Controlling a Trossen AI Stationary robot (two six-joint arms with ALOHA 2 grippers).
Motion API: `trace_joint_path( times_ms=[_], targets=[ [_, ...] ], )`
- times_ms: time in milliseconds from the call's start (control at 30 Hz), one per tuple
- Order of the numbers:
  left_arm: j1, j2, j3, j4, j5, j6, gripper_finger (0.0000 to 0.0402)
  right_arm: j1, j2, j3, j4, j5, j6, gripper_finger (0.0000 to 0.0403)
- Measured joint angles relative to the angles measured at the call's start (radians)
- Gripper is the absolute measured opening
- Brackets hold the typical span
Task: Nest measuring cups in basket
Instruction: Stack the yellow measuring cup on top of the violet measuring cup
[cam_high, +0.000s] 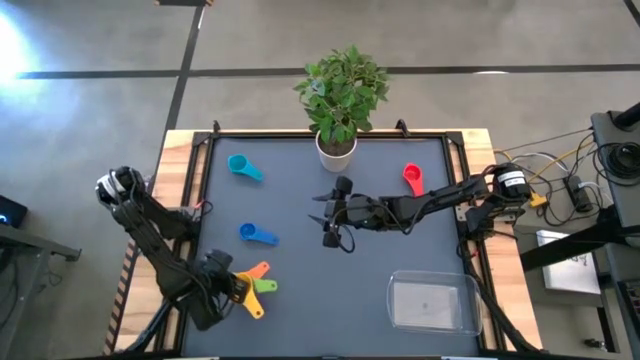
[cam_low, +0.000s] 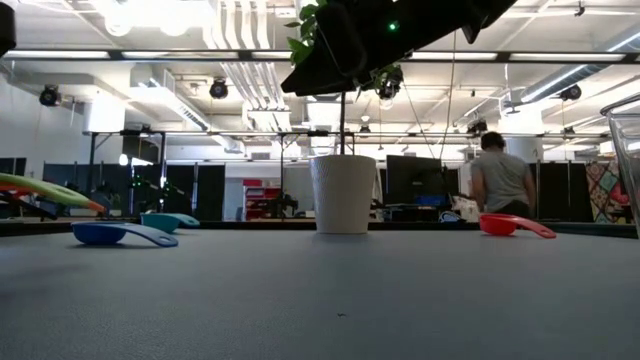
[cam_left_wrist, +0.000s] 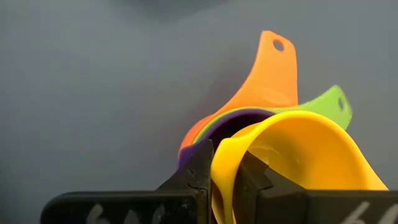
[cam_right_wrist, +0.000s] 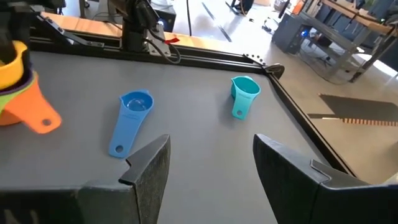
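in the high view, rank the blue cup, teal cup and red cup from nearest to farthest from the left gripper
1. blue cup: just up the table from the left gripper, left side.
2. teal cup: far left corner area.
3. red cup: across on the right side, near the right arm.

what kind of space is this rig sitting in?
Likely an open-plan lab or workshop. The low view shows exposed ceiling ducts and strip lights and a person at monitors, and the high view shows a concrete floor around the table.
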Motion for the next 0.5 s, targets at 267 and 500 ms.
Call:
trace_joint_path(
  times_ms=[267,500],
  targets=[
    [0.000,0.043,0.016,-0.029,0.009,0.006,0.0015,0.000,0.000,0.000,0.003,0.000,0.022,0.0219],
    [0.000,0.042,0.014,-0.018,0.018,0.034,0.0068,0.000,0.000,0.000,0.007,0.000,0.037,0.0219]
  ],
)
